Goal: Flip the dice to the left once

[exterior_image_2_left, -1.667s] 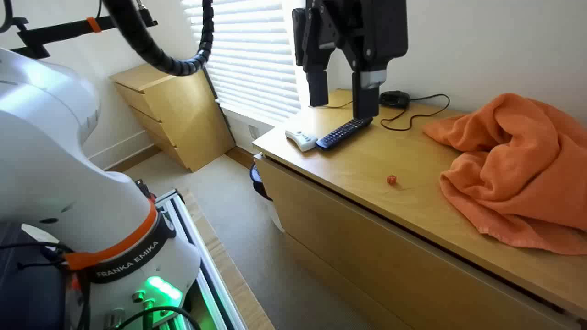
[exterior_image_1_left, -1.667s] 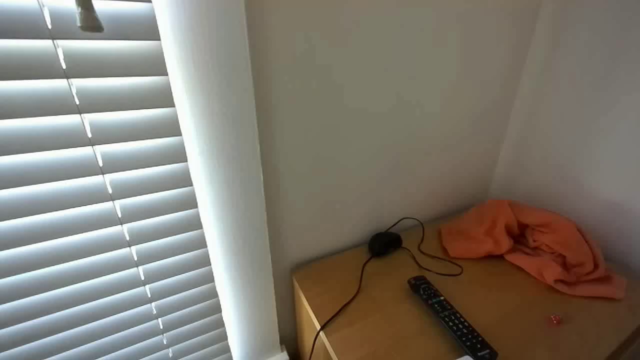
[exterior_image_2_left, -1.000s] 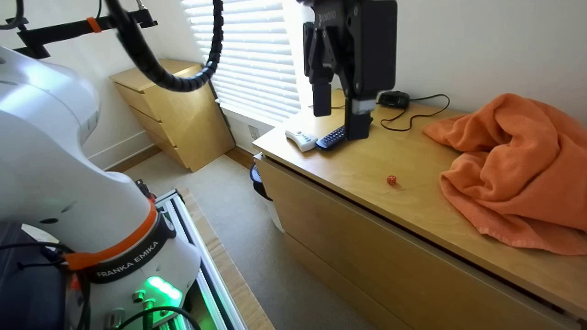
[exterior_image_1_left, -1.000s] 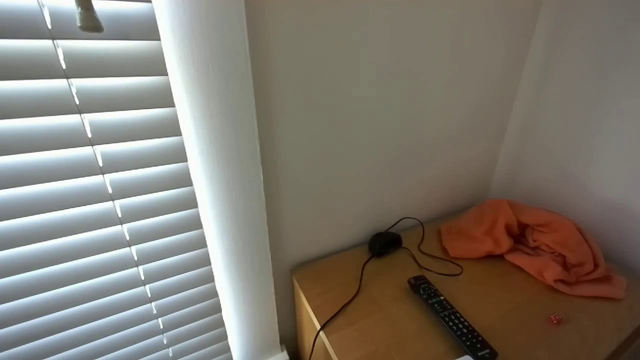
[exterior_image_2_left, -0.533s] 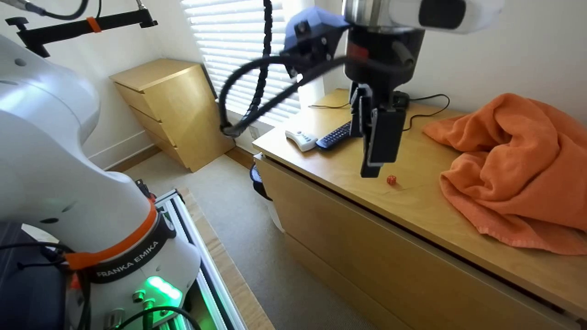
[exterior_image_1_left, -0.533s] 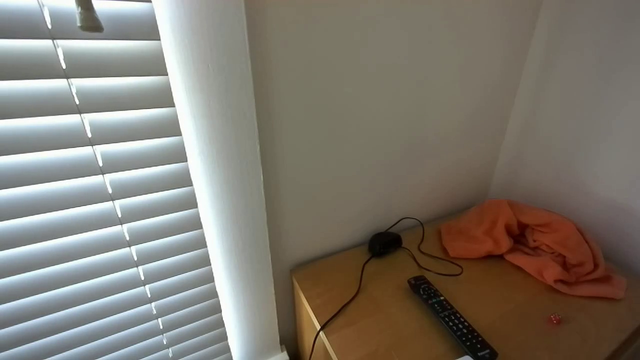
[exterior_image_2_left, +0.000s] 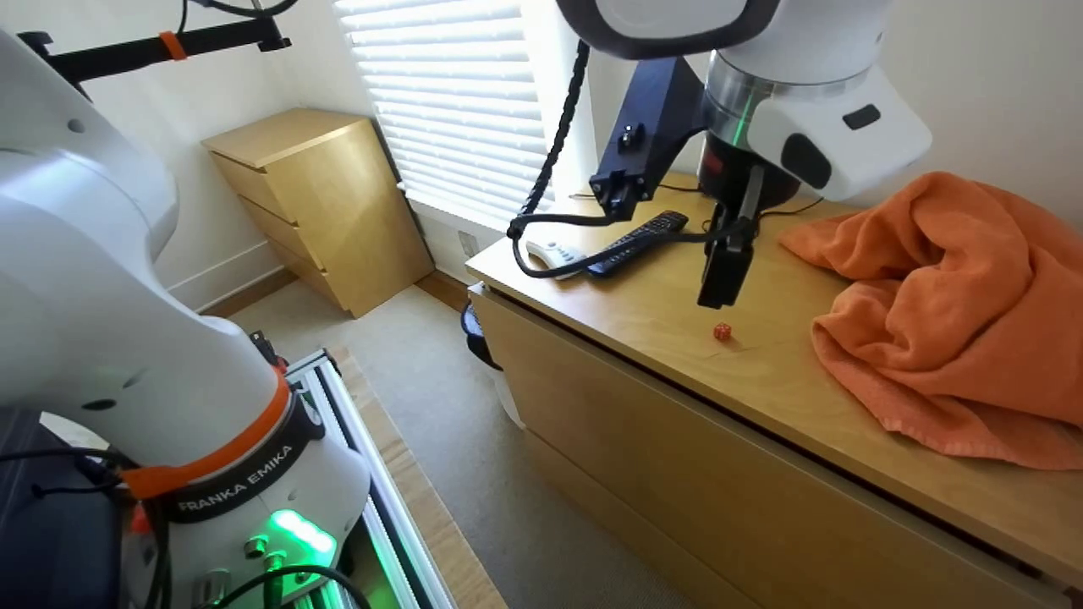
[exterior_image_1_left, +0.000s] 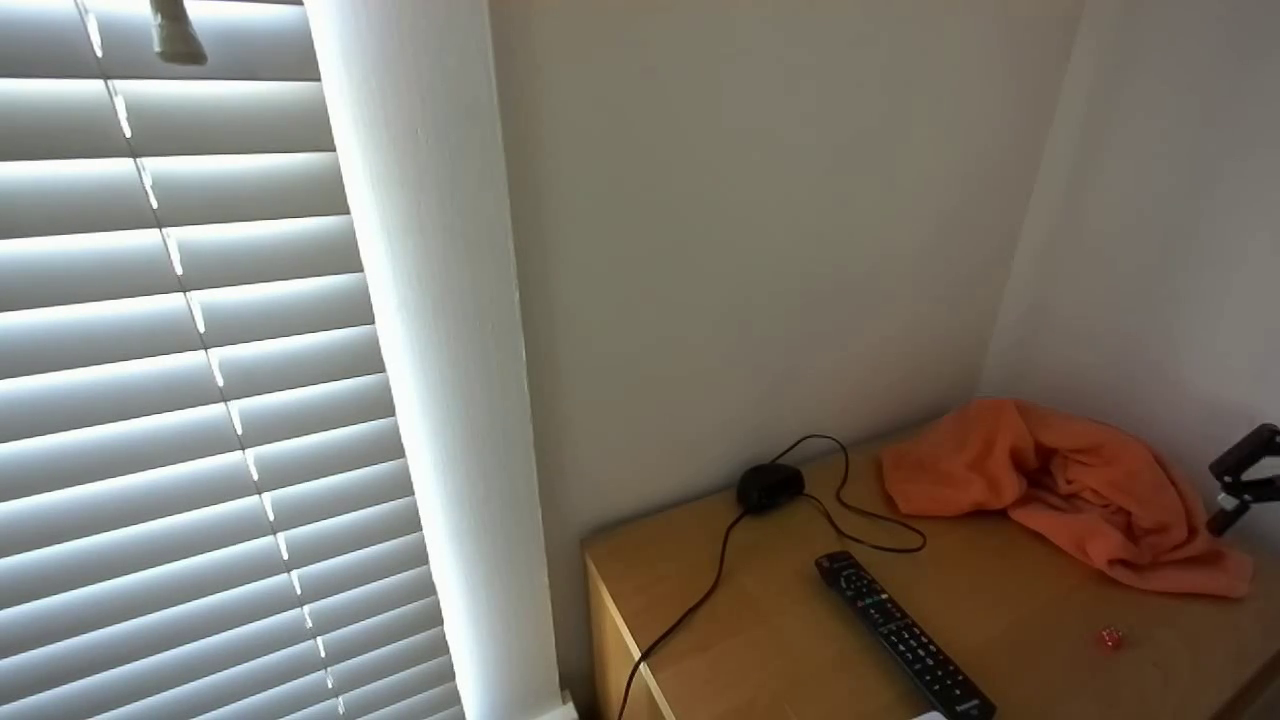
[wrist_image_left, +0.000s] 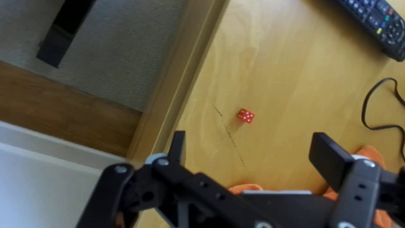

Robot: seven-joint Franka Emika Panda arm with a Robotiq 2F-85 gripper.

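A small red die with white pips lies on the wooden cabinet top in the wrist view, with a five-pip face showing. It also appears in both exterior views. My gripper is open with its fingers wide apart and nothing between them. In the wrist view the die lies just ahead of the space between the fingertips. In an exterior view the gripper points down above the die, apart from it. One fingertip of the gripper shows at the right edge of an exterior view.
A crumpled orange towel lies beside the die. A black remote and a white controller lie on the cabinet top. A black device with a cord is near the wall. The cabinet's front edge runs close to the die.
My gripper has turned and moved right and down, and is now still well above the die. A finger has come into view at an exterior view's right edge. The die has not moved.
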